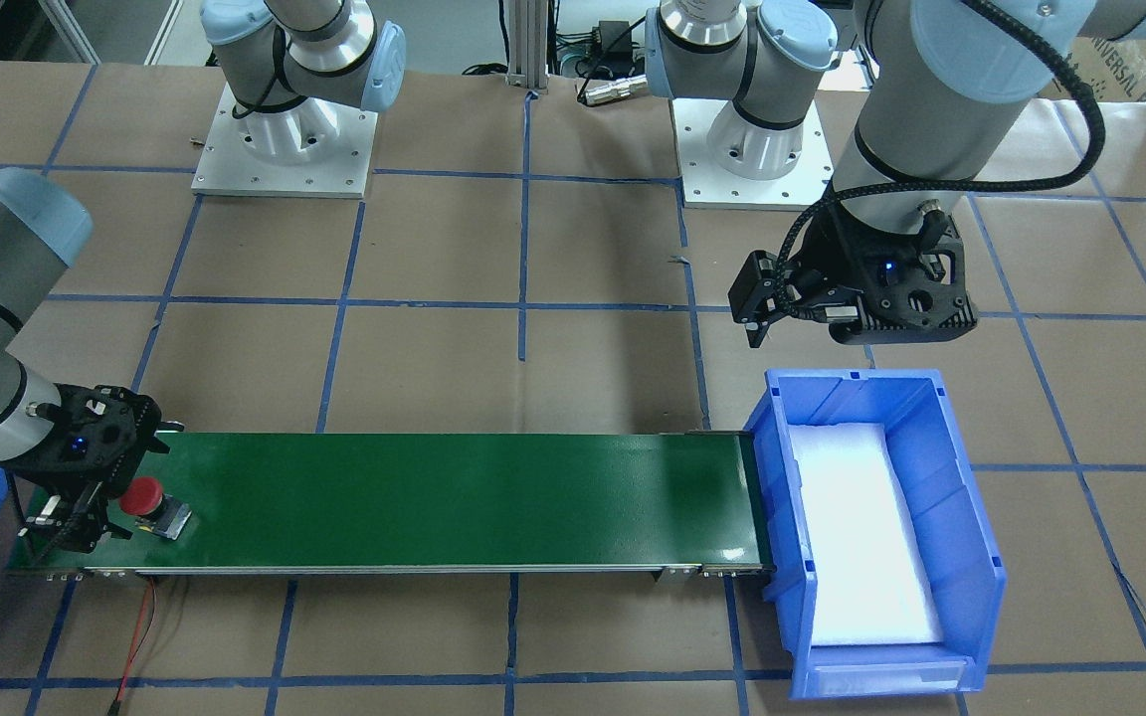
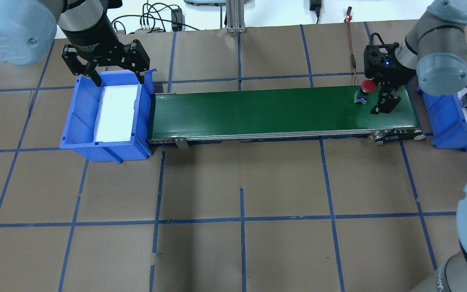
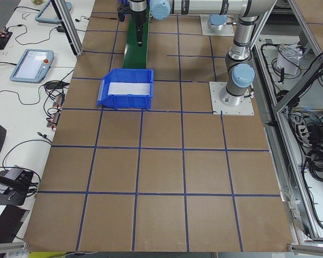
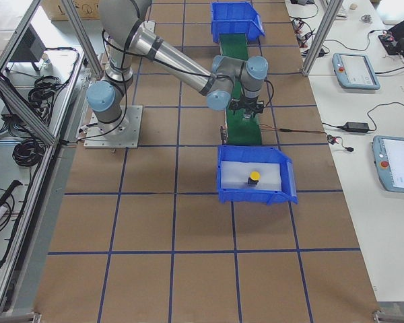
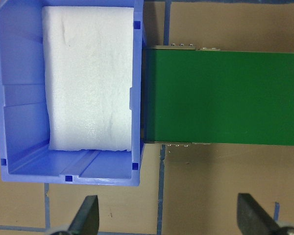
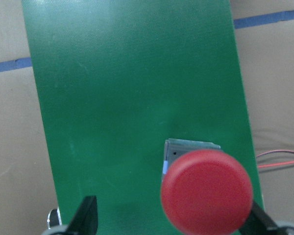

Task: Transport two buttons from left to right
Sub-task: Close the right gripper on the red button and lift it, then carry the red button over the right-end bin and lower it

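belt: red button | left fingers, right fingers spread | yellow button (side view) in bin

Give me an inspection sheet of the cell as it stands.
Surface: brown paper table with a blue tape grid; green conveyor belt across it.
Job's things: red button on the belt's right end; yellow button in the right blue bin; left blue bin holds only white foam.
Clutter: nothing seen.
Grippers: right gripper open, red button between its fingers; left gripper open above the left bin.
Cables: red-black wire by the belt's right end.
Surroundings: tablets on side benches.
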You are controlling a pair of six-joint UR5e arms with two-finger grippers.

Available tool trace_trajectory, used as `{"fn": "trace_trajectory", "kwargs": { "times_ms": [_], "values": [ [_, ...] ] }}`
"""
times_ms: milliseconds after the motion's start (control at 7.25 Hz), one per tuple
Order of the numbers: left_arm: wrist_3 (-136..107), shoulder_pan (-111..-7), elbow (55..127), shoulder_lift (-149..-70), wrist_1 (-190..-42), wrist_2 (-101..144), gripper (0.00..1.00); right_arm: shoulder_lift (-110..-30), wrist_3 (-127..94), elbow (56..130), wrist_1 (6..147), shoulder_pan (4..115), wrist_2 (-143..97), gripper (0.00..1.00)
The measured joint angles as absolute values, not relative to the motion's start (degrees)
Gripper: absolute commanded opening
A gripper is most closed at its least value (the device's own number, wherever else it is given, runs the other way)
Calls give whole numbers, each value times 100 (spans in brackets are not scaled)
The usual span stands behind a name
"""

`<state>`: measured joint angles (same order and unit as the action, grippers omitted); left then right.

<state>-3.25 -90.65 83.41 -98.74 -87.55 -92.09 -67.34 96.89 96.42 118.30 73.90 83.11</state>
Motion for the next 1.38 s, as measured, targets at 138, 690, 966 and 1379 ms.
{"fn": "trace_trajectory", "kwargs": {
  "times_ms": [138,690,966,1379],
  "values": [
    [-325,-9065,8341,-9871,-8757,-9207,100,-6745,9702,9632,11832,7391,8312,99],
    [-325,-9062,8341,-9862,-8766,-9209,100,-6778,9726,9613,11832,7411,8313,86],
    [-325,-9062,8344,-9862,-8769,-9209,100,-6782,9758,9600,11852,7416,8309,27],
    [-325,-9062,8341,-9861,-8759,-9211,100,-6760,9947,9346,11834,7417,8370,10]
  ]
}}
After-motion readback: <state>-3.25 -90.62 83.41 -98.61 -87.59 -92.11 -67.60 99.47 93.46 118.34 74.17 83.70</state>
